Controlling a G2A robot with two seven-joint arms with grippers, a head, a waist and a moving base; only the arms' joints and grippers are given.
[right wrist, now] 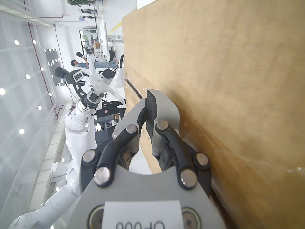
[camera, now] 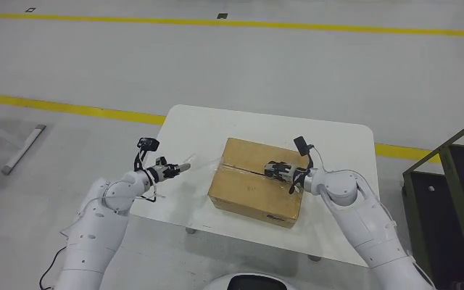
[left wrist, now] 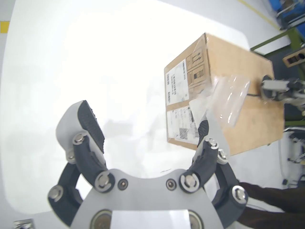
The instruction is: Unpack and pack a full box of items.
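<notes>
The closed cardboard box (camera: 254, 181) sits on the white table (camera: 217, 123), at about the table's middle. The right tool (camera: 271, 170) rests clenched on the box top, at its centre seam. The left tool (camera: 181, 168) hovers over the table left of the box, fingers spread wide, with a strip of clear tape (left wrist: 228, 96) clinging to one fingertip.

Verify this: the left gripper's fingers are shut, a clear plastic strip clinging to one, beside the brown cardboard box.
Not shut: the left wrist view shows the left gripper with fingers open. The clear plastic strip does cling to one, beside the brown cardboard box.
</notes>
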